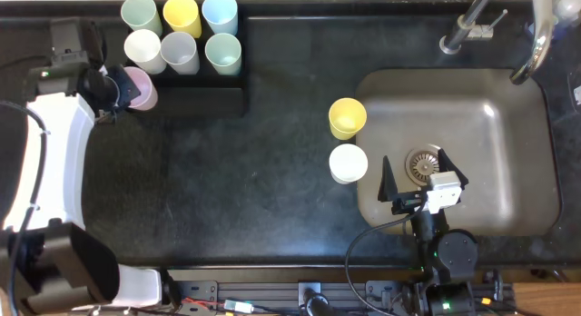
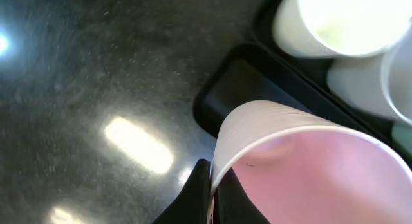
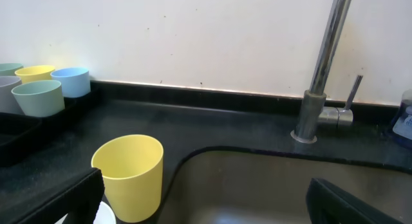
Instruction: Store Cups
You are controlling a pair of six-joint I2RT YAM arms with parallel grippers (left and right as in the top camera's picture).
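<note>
First, from above: the left gripper (image 1: 121,87) is at the upper left of the frame. It pinches the rim of a pink plastic cup (image 1: 141,89). The cup is at the left end of a long black tray (image 1: 204,100). Six more plastic cups (image 1: 179,53) stand in that tray in two rows. A yellow plastic cup (image 1: 347,118) and a white plastic cup (image 1: 348,163) stand open side up in the middle of the frame. They are on the dark stone counter (image 1: 254,189), just beside the steel sink (image 1: 508,171). The right gripper (image 1: 422,175) hangs over the sink at the lower right. Its fingers are spread wide and hold nothing.

Next, the left wrist view: the left gripper (image 2: 212,201) has one finger outside the pink plastic cup (image 2: 309,166) and one inside. The cup's wall is squeezed between them. The cup is over an empty corner of the black tray (image 2: 248,89). Pale cups stand in the tray close by.

Last, the right wrist view: the spread fingers (image 3: 61,198) of the right gripper (image 3: 203,185) sit far apart. The yellow plastic cup (image 3: 129,172) is near one of them. The steel tap (image 3: 325,69) stands behind the steel sink (image 3: 257,179).
</note>
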